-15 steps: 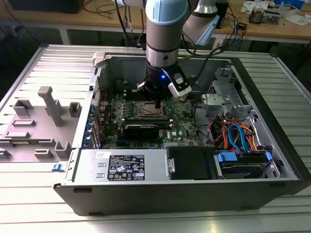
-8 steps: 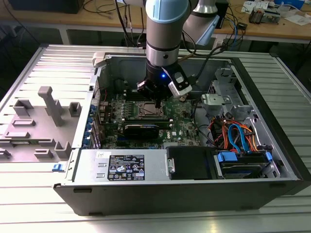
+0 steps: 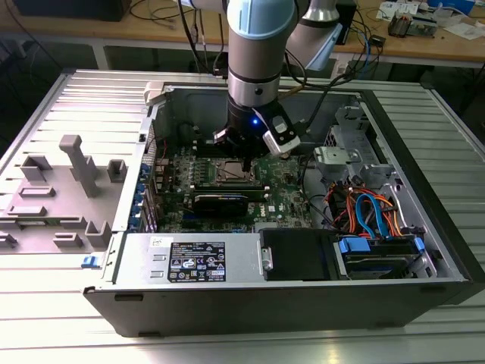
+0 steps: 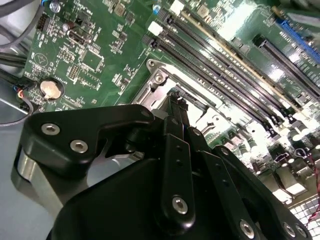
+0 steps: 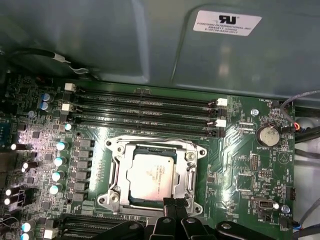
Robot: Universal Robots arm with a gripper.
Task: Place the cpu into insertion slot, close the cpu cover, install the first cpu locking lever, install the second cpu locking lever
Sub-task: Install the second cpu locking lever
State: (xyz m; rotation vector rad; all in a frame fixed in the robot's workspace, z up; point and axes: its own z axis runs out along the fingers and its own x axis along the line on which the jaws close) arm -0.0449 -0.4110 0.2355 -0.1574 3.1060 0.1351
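The cpu (image 5: 151, 172), a silvery square chip, lies flat in the insertion slot (image 5: 111, 199) on the green motherboard. The cpu cover (image 5: 116, 170) is down around it, with the chip showing through its cut-out. My gripper (image 5: 173, 202) has its black fingers pressed together at the socket's edge, near one bank of memory slots, with nothing visible between them. In the second wrist view the gripper (image 4: 176, 98) points down at the socket's metal frame (image 4: 159, 79). In the exterior view the gripper (image 3: 247, 162) hangs over the socket (image 3: 229, 174) inside the open computer case. I cannot tell the locking levers apart from the frame.
Long black memory slots (image 5: 145, 112) run beside the socket. A coin battery (image 5: 266, 134) and a row of capacitors (image 5: 59, 161) flank it. The case also holds a power supply (image 3: 197, 262) and a drive bay with coloured cables (image 3: 371, 220). A grey fixture (image 3: 76, 163) lies outside the case on the exterior view's left.
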